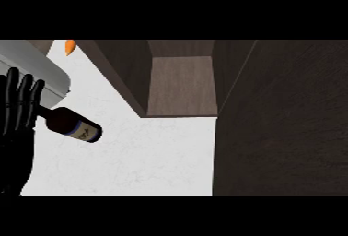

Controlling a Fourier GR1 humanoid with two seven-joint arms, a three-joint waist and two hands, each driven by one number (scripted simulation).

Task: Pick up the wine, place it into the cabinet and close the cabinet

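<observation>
wine bottle (pixel 73 125) is tilted above the counter (pixel 136 156); left robot hand (pixel 19 103) upright at its neck, fingers straight, holding it

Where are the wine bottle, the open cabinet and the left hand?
wine bottle (pixel 73 125): head view, on its dark body.
cabinet (pixel 182 87): head view, on its inner shelf.
left hand (pixel 17 103): head view, on its fingers.

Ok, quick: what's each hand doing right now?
Left hand: fingers straight, holding the neck of the wine bottle.
Right hand: not in view.
</observation>
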